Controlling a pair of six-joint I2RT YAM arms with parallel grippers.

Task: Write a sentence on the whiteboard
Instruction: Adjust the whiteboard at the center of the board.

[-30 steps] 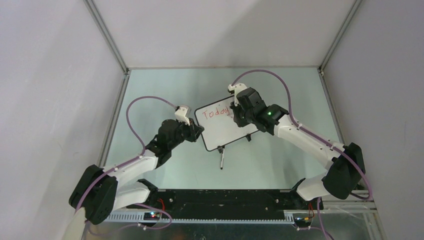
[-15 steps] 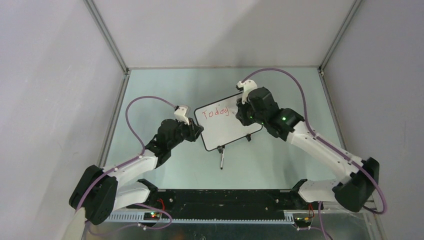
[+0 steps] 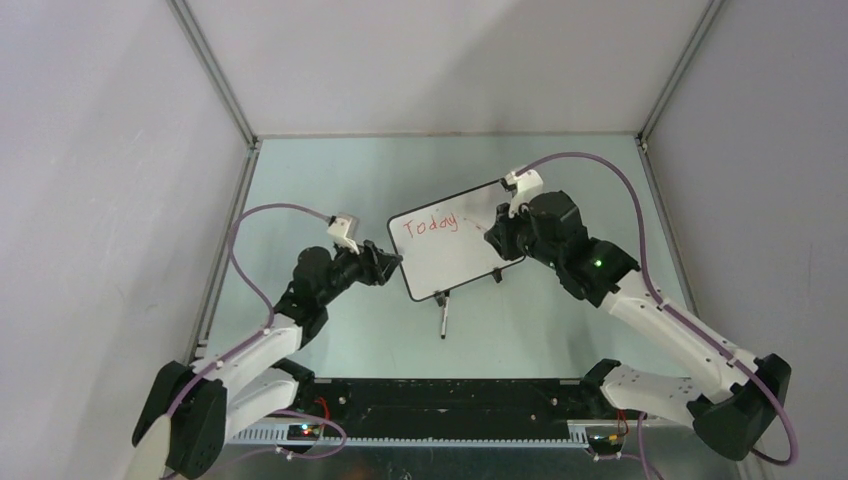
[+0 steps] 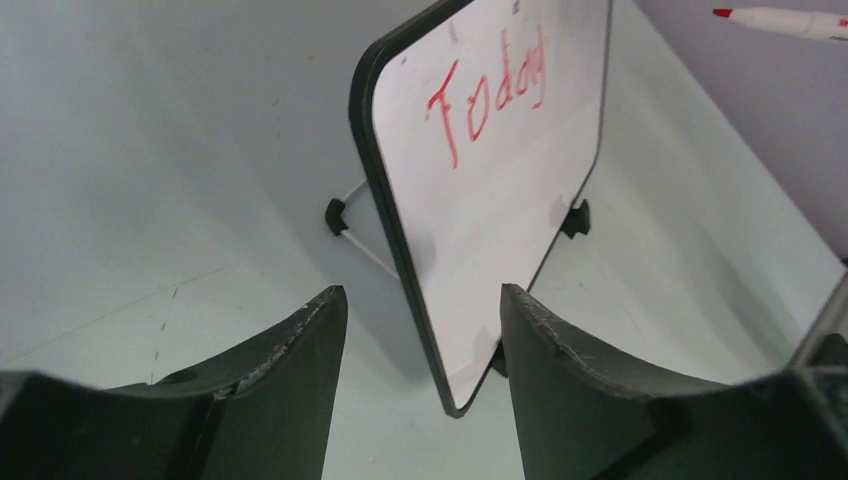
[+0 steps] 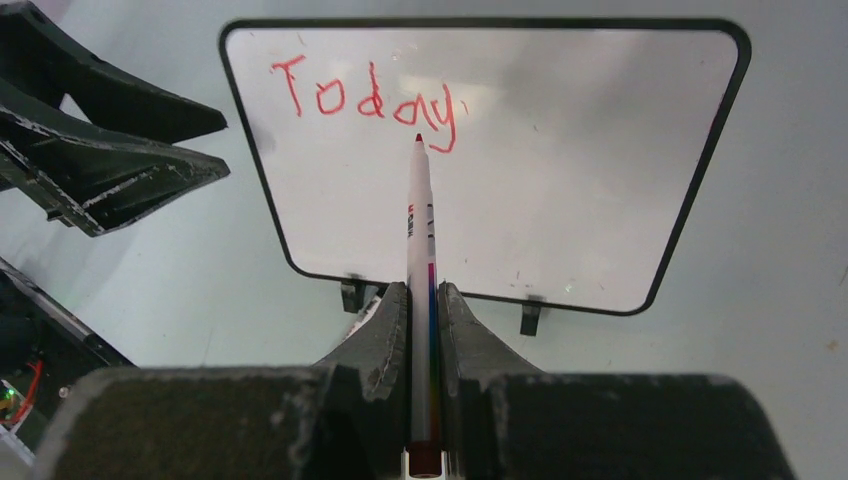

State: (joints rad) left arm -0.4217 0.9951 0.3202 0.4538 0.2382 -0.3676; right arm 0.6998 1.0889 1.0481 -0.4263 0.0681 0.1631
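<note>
The whiteboard (image 3: 455,255) stands propped near the middle of the table (image 3: 330,170), its face tilted up toward the arms. Of the sentence (image 3: 430,225), only "Today" is written, in red along the top. The right gripper (image 3: 497,236) is clamped on a red marker (image 5: 420,220) whose tip points at the end of that word. In the left wrist view the tip hangs clear of the surface. The left gripper (image 4: 420,300) has its jaws spread, one on each side of the board's left edge near the lower corner, and neither finger seems to touch the frame.

With nothing bracing it, the board rests only on two small feet (image 5: 530,318) and a thin rear prop. Firm pressure from the marker could likely push it back, slide it or tip it over, skewing the strokes. If the left jaws close off-centre, they could twist the board out of line with the tip. Plenty of room is left beside "Today" (the next word probably fits on the same line).

The right wrist view gives no depth, so on its own it cannot show the gap between tip and board. The prop is mostly hidden behind the board. In the top view a thin rod with a dark end lies on the table in front of the board, and I cannot tell what it is.
</note>
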